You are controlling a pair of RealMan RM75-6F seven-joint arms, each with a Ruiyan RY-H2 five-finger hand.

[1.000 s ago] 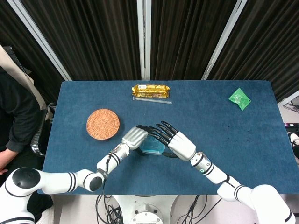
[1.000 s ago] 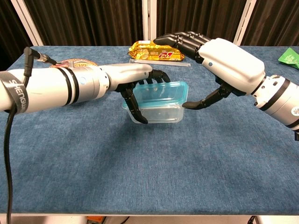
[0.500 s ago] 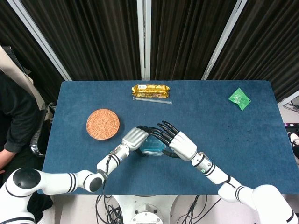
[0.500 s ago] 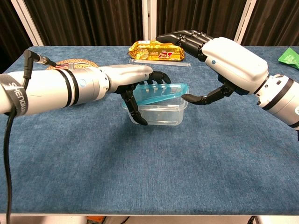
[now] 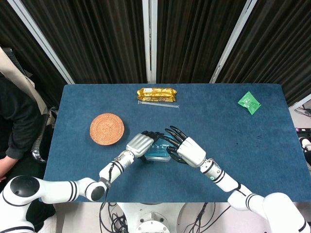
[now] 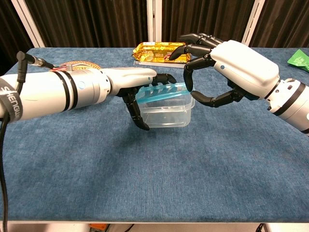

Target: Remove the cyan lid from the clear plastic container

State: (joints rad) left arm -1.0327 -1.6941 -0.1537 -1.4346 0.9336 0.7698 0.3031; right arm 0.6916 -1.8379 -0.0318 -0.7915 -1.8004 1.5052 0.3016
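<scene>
The clear plastic container (image 6: 166,116) stands near the middle of the blue table (image 6: 154,183). My left hand (image 6: 137,84) grips it from its left side, thumb down its front wall, fingers at the back. The cyan lid (image 6: 159,92) lies tilted on top, its right edge raised off the rim. My right hand (image 6: 236,67) pinches that raised edge between a bent finger above and the thumb below. From the head view, the lid (image 5: 158,149) shows between the left hand (image 5: 140,143) and the right hand (image 5: 187,150), which hide most of the container.
A golden snack packet (image 5: 156,92) and a thin clear stick (image 5: 158,103) lie at the back centre. A woven round coaster (image 5: 107,128) sits to the left and a green packet (image 5: 249,102) at the far right. A person (image 5: 14,121) sits beside the table's left end.
The lid lay flat on the container a second ago; its right edge has risen. My right hand's fingers have curled down onto that edge. The left hand has kept its grip.
</scene>
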